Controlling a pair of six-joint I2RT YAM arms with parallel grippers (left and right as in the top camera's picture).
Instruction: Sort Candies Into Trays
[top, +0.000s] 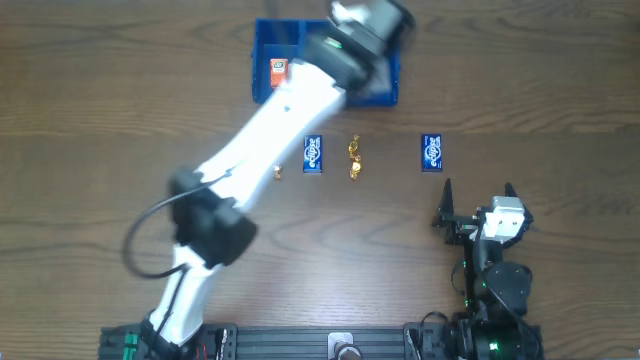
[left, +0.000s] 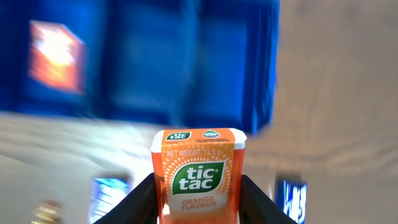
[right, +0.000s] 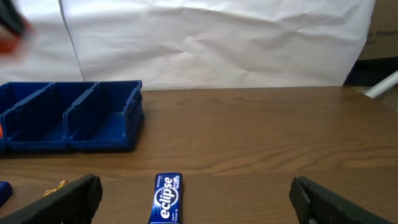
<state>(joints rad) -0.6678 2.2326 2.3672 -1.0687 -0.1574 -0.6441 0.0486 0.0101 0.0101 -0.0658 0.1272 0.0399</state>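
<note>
My left gripper (left: 199, 190) is shut on an orange mint box (left: 199, 177), held upright and lifted near the blue tray (left: 186, 62). In the top view the left gripper (top: 372, 22) shows over the tray's (top: 268, 40) right part. A second orange box (top: 279, 72) lies in the tray's left compartment. Two blue mint packs (top: 314, 154) (top: 432, 152) and small gold candies (top: 354, 160) (top: 279, 173) lie on the table in front of the tray. My right gripper (top: 477, 200) stands open near its base, just short of the right blue pack (right: 166, 198), with nothing in it.
The wooden table (top: 540, 90) is bare to the right of the tray and on the far left. The left arm (top: 270, 130) stretches diagonally across the middle, above the candies. A white sheet (right: 217, 43) hangs behind the table.
</note>
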